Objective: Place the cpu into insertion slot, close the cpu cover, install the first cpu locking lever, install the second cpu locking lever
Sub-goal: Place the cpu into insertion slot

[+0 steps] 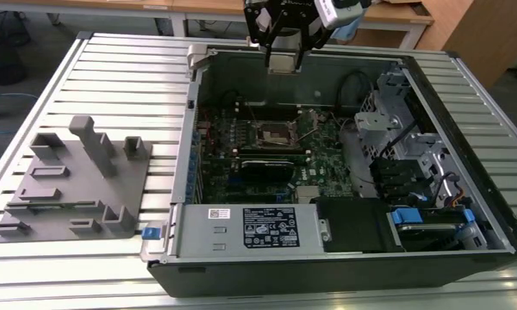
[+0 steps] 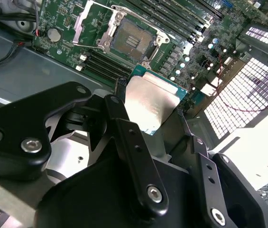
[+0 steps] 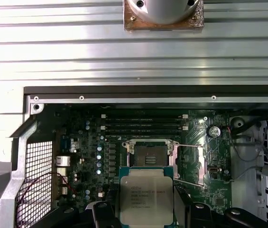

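Aloft, the gripper (image 1: 284,48) clamped the cpu (image 3: 146,197).
It hung above the computer case (image 1: 327,278), well apart from the uncovered insertion slot (image 3: 150,153).

Table (image 1: 112,64): silvery metal, top ribbed in long parallel slats. The first wrist view shows the table (image 3: 124,57) with the same ribbing. Two things rest directly on it. Open computer case (image 1: 327,274), black, on its side, takes the middle and the exterior view's right. Grey holder (image 1: 77,194), a flat plate with upright blocks, lies just beside the case on the exterior view's left
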`<state>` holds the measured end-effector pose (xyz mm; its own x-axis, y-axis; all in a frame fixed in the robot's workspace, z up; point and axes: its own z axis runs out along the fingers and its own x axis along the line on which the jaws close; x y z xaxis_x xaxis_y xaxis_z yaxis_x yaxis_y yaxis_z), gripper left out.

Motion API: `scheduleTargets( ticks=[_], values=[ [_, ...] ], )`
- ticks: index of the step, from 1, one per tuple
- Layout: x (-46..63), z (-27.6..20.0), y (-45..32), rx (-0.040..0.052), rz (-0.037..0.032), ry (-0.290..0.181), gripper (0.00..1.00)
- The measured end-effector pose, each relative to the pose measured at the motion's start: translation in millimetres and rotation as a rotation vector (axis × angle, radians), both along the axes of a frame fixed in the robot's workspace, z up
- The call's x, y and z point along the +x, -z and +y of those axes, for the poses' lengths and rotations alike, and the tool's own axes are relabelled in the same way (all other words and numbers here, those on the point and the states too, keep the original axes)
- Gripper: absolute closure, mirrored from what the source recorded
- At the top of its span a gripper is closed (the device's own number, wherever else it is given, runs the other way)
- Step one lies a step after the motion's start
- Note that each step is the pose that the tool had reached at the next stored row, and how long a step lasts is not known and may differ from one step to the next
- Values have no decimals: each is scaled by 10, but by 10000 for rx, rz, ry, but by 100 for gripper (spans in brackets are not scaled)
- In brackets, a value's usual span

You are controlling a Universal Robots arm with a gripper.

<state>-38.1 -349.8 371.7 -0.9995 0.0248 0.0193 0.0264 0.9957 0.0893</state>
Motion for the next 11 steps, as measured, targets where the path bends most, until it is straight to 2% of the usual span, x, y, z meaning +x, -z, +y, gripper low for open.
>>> scheduleTargets(
  ticks=[11],
  values=[
    [0, 0, 37, 0, 0, 0, 46]
  ],
)
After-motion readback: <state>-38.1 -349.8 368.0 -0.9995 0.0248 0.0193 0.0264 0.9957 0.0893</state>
